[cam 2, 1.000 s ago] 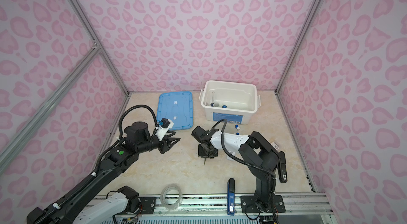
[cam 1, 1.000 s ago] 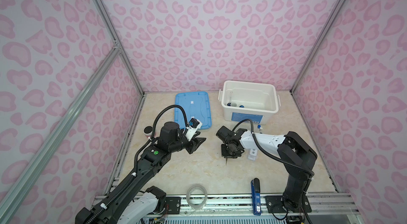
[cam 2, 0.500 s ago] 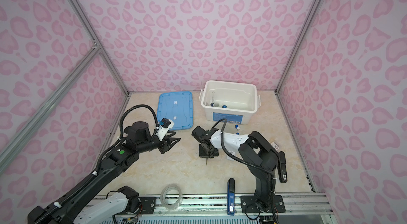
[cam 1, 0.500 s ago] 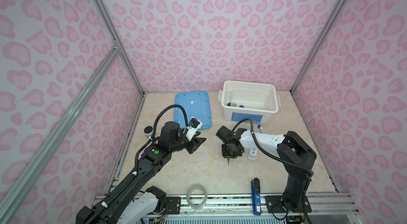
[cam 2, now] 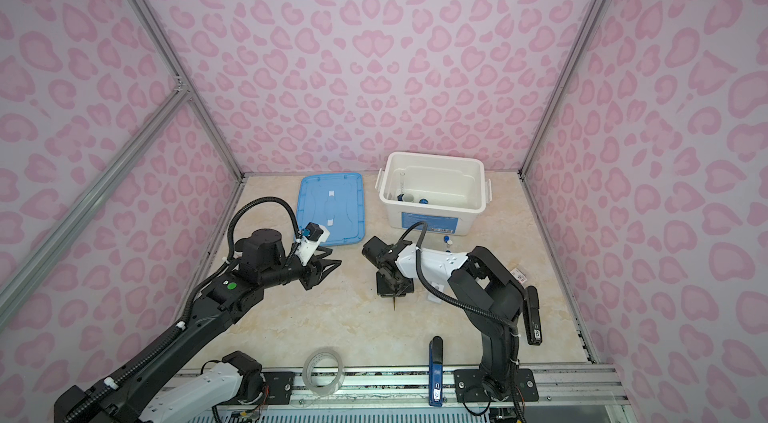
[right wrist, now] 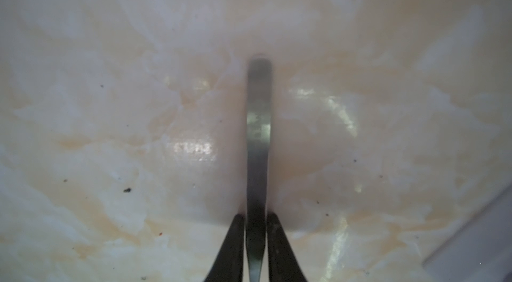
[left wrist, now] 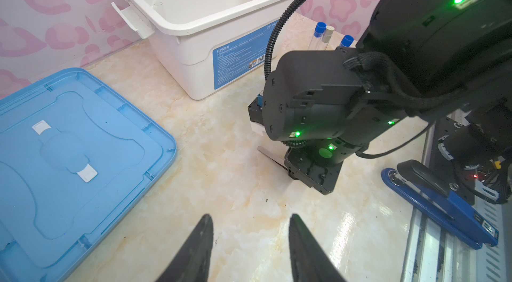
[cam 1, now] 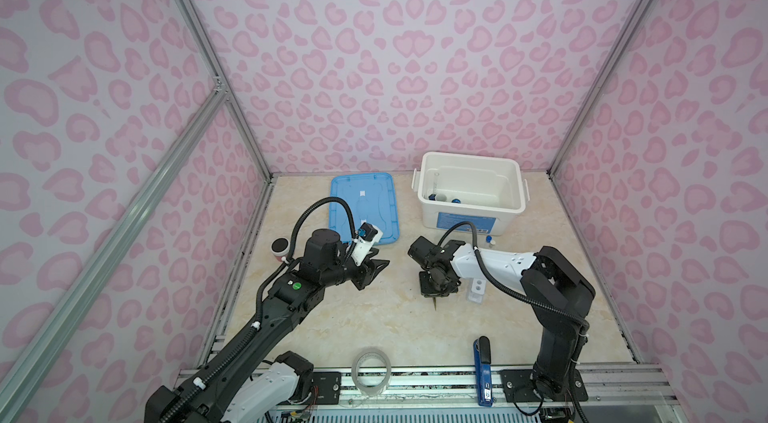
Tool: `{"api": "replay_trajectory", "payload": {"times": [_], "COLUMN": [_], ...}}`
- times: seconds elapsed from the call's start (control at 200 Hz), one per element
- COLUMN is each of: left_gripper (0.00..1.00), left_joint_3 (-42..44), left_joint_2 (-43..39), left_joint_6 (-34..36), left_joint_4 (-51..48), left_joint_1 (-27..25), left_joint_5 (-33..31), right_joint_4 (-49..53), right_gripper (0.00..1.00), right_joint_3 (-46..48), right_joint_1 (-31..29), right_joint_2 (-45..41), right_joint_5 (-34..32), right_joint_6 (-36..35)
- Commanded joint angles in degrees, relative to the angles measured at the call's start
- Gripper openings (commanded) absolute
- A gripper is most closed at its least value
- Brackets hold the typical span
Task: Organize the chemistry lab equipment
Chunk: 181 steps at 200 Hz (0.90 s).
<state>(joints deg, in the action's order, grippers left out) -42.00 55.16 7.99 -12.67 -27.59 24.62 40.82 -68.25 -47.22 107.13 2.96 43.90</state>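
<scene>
My right gripper (right wrist: 255, 215) points down at the table's middle, shut on the metal tweezers (right wrist: 258, 142), which pass between its fingers. Both top views show the tweezers' tip (cam 1: 434, 303) (cam 2: 392, 303) poking out below that gripper (cam 1: 436, 290). I cannot tell whether the tweezers touch the table. My left gripper (left wrist: 250, 218) (cam 1: 380, 265) hovers open and empty to the left. Capped test tubes (left wrist: 318, 31) (cam 1: 490, 240) stand in the white rack (cam 1: 476, 290), near the right arm. The white bin (cam 1: 469, 163) holds a blue-based cylinder (cam 1: 434, 188) and a blue-capped bottle (cam 1: 456, 200).
The bin's blue lid (cam 1: 363, 209) lies flat at the back left. A clear tape roll (cam 1: 371, 371) and a dark blue stapler (cam 1: 482, 371) sit at the front edge. A small round pot (cam 1: 280, 248) stands by the left wall.
</scene>
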Motion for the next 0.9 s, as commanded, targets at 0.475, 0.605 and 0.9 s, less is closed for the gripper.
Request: {"api": "replay_trajectory", "payload": {"times": [0.475, 0.605, 0.9], "left_gripper": [0.47, 0.47, 0.47], "left_joint_3": [-0.28, -0.28, -0.28], "left_joint_2": [0.26, 0.22, 0.08], "left_joint_6": [0.22, 0.15, 0.10], "left_joint_4": [1.59, 1.55, 1.60], "left_joint_1": [0.06, 0.06, 0.08], "left_joint_5": [0.49, 0.51, 0.34], "right_joint_4": [1.42, 1.66, 3.97], "right_gripper": [0.16, 0.14, 0.12], "right_joint_3": [0.95, 0.50, -2.16], "right_joint_1": [0.07, 0.05, 0.94], "right_joint_2": [1.20, 0.82, -1.00], "right_joint_5": [-1.35, -1.51, -2.98], "right_joint_6": [-0.57, -0.88, -3.09]}}
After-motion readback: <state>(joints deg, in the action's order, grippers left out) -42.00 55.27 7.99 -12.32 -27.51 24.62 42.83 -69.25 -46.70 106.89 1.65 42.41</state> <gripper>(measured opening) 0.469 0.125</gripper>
